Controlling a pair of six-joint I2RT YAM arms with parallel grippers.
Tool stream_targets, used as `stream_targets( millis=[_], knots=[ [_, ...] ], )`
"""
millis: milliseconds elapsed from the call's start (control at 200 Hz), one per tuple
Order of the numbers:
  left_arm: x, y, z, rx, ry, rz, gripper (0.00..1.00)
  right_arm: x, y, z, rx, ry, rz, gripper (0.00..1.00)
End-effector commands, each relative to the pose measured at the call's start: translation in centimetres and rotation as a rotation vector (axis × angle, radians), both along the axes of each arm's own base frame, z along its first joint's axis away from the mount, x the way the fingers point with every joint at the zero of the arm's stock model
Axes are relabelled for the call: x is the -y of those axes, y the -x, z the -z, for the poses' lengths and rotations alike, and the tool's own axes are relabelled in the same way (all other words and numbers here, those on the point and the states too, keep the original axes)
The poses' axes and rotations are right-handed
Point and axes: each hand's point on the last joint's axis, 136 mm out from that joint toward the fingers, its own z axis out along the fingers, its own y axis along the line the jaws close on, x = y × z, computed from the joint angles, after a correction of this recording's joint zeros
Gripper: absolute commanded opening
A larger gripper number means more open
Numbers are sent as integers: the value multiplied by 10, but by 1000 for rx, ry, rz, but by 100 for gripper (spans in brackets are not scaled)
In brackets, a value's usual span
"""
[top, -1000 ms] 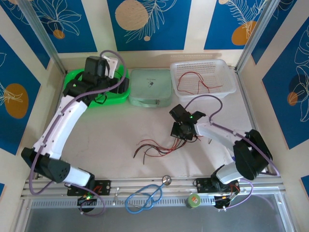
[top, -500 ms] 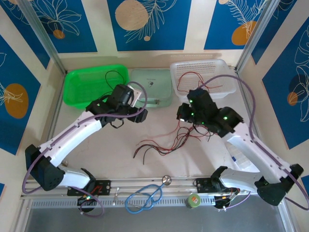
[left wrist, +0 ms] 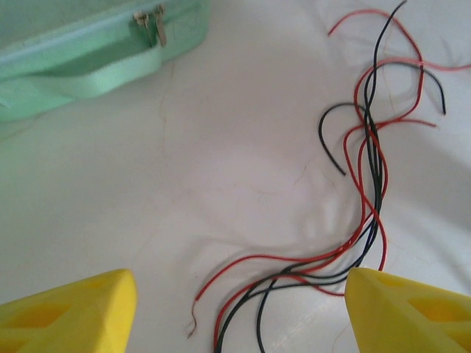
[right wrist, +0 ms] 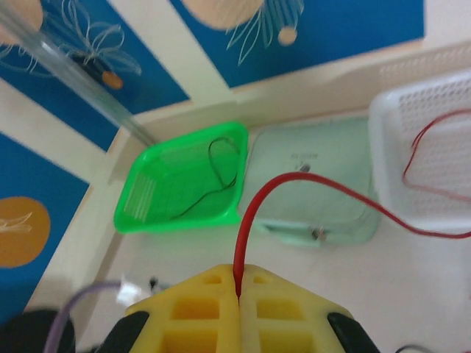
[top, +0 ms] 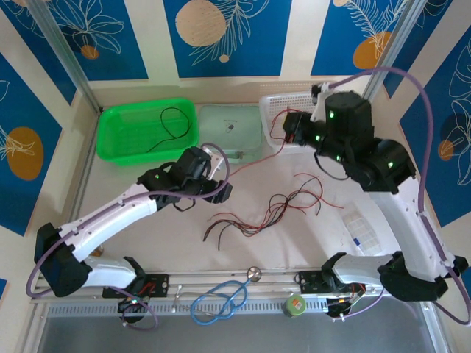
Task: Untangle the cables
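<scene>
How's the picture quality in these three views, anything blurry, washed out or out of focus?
Top external: evenly lit and sharp, only soft shadows on the table. Left wrist: the wires are crisp, the table is washed out, the yellow fingertips at the bottom corners are soft. Right wrist: the red wire in the right pincer is fairly sharp; the green basket behind looks blurred.

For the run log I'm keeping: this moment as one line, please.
left tool: open above cable bunch | right tool: shut on red cable, raised near white basket | green basket: one black cable inside
</scene>
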Motion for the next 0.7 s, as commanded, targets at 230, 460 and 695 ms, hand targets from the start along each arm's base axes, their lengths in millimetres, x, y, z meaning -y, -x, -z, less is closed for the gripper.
stream_targets(
  millis=[230, 460, 695],
  knots=[
    [-2, 18, -4, 2, 49, 0, 70, 63, -112, -26, 77, 56, 132, 0],
    [3, 24, -6, 9, 62, 18, 69, 96, -196, 19, -25, 5, 177, 0],
    [10, 25, 0, -1, 64, 22, 68, 119, -260, 80, -137, -27, 240, 0]
  ],
)
